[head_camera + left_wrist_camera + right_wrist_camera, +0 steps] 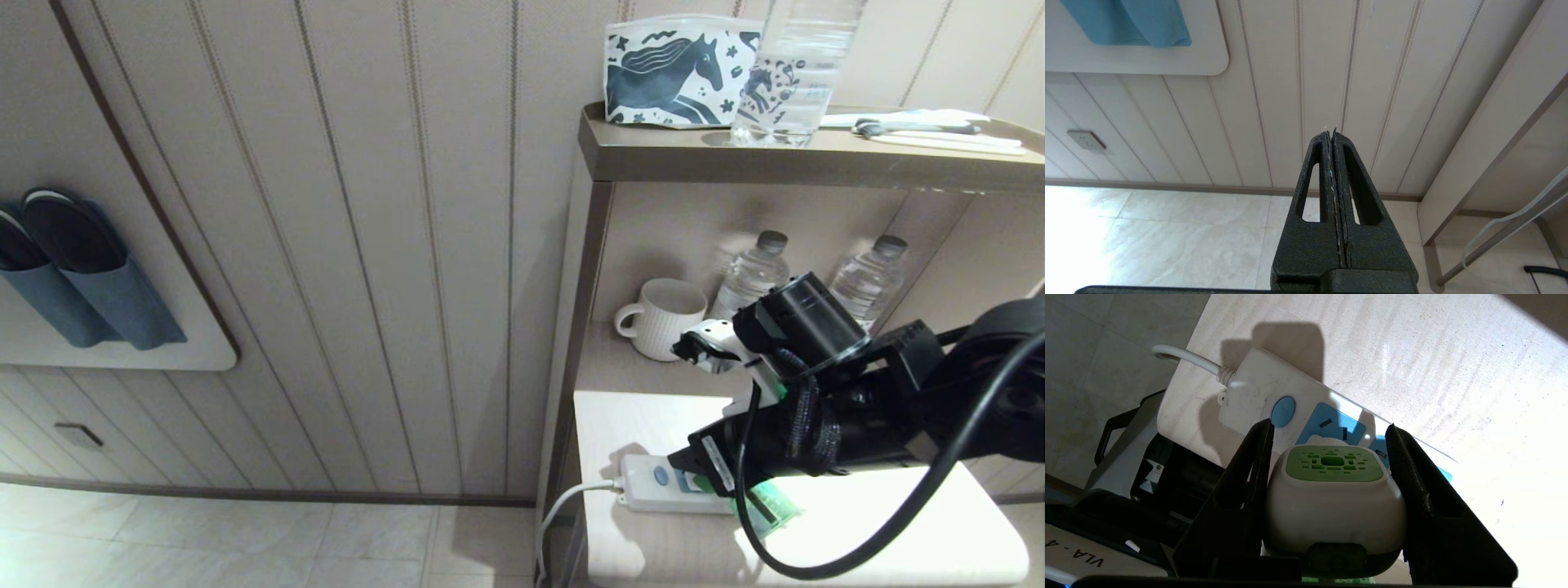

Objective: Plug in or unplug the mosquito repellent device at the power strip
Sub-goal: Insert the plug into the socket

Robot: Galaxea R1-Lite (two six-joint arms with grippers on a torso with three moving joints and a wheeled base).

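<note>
The power strip (649, 483) lies on the white table top, its blue button (1283, 411) at the cord end. My right gripper (1329, 424) hangs just over it, shut on the mosquito repellent device (1333, 498). One black finger (1249, 465) presses each side of the white body, and the green vented cap points away from the wrist. The device sits over the first light-blue socket panel (1331, 422); its prongs are hidden. In the head view only its green bottle (771, 508) shows under the arm. My left gripper (1331, 132) is shut and empty, off to the side above the floor.
A white cord (563, 506) drops off the table's left edge. Behind on the shelf stand a white mug (663, 317) and two water bottles (755, 273). The top shelf holds a horse-print pouch (678, 73) and a tall bottle (796, 69). The table top (898, 523) stretches right.
</note>
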